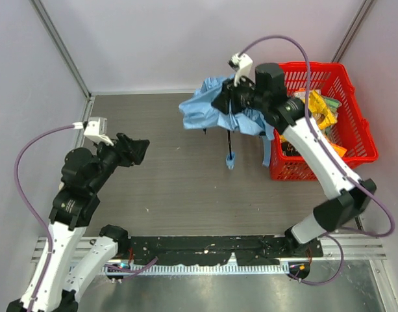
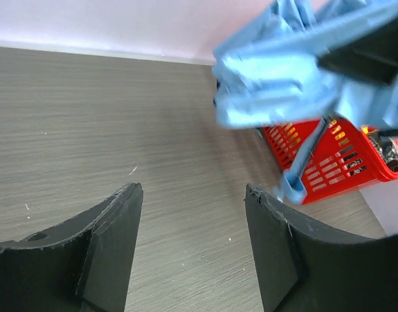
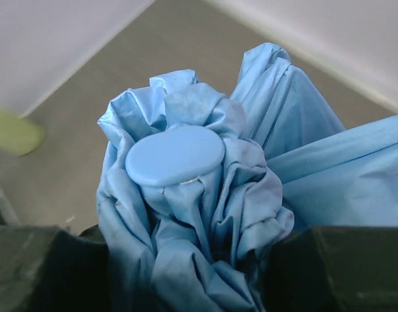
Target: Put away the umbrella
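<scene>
Item: sky-blue fabric compact umbrella [image 1: 205,112], far right; soft, light, floppy, we judge. We clamp its bunched crown in the right gripper [image 1: 232,97]; left gripper [image 1: 139,149] gapes, empty.

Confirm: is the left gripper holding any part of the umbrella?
No, the left gripper is open with nothing between its fingers, and the umbrella hangs apart from it in the right gripper.
</scene>
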You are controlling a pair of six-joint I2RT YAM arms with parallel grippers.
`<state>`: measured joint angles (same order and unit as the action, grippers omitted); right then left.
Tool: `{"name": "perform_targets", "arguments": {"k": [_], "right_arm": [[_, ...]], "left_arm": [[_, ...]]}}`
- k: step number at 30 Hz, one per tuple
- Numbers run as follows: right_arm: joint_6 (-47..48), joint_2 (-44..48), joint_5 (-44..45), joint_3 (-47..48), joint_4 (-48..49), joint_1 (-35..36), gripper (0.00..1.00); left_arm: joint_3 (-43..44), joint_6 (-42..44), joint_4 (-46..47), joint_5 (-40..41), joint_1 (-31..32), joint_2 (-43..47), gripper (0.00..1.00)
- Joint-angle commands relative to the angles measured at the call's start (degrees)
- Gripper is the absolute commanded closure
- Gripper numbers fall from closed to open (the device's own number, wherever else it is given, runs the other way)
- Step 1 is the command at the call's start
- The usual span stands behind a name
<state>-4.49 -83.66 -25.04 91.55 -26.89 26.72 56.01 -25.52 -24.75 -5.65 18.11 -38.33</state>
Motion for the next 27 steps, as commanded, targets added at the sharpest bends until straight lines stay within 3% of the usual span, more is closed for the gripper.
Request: {"name": "perform_targets", "arguments": {"k": [1,3,6,10,12,15,20,22,27], "right_arm": [[14.83,-10.95,21.66,21.58,-6.13,2.54,0.99],[22.19,-17.72,32.12,31.44,-8.43,4.90,0.99],[36.33,-24.61,50.71,36.16,-3.01,8.60,0.99],[49.19,-31.55,64.38,30.73,10.44,12.39,0.99],[53.51,-32.09,67.73,23.35,18.78,14.14,0.99],[56.69,-32.97,70.38,10.36,32.48,17.74,0.99],[53.90,-38.14,71.80,1.11,34.81,23.72,0.99],[49.60,-39.30,69.96,-0.40,31.39,25.13,0.99],[37.82,-40.62,52.42,0.04,8.29,25.49,0.99]], "left_arm": [[-0.55,0.64,-2.04,1.07,0.00,2.28,0.32],[-0.90,0.65,-2.93,1.17,0.00,3.78,0.32],[-2.74,-0.67,-2.67,0.38,0.08,6.15,0.32],[-5.46,-2.43,-1.79,1.43,0.08,8.96,0.33],[-6.70,-3.04,-1.53,2.57,0.00,10.02,0.33],[-8.89,-4.27,-1.00,3.80,0.08,11.52,0.33],[-11.88,-6.91,-1.09,4.77,0.00,13.45,0.33],[-12.76,-7.96,-1.09,4.34,0.00,14.33,0.33],[-15.66,-14.10,-1.96,3.71,0.00,16.09,0.34]]}}
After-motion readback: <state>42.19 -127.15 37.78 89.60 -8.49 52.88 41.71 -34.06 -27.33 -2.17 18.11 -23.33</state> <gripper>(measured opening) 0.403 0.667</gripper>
